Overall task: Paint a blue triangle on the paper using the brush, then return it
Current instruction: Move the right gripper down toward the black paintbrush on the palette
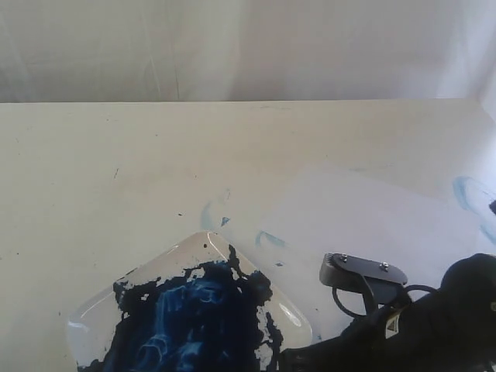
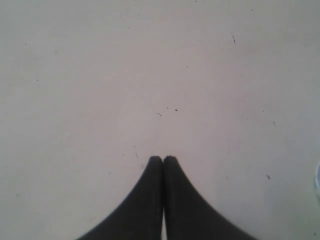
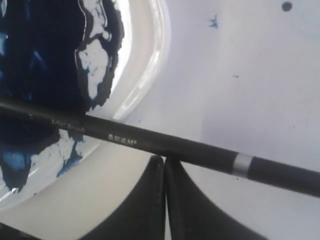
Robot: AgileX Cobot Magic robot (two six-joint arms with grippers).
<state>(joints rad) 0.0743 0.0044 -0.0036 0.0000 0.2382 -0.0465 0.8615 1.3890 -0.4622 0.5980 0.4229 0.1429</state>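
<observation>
In the exterior view, the paper (image 1: 372, 217) is seen lying flat on the bench (image 1: 116, 155), just beside the dish (image 1: 298, 322) of blue paint. Only pale smears (image 1: 269, 239) are seen around it, and no blue triangle can be found. The right arm (image 1: 442, 318) is low at the corner.

In the left wrist view, the left gripper (image 2: 163, 160) is shown clenched, with nothing held, over bare bench.

In the right wrist view is given what the exterior view does not show: the brush (image 3: 150, 141) is laid across the dish rim, with its bristles out of the picture. The right gripper (image 3: 164, 161) is closed and empty, its tips just at the handle. The brush is judged to be light, stiff, smooth and liable to roll. It would best be taken at the black handle near the metal band (image 3: 242, 164).
</observation>
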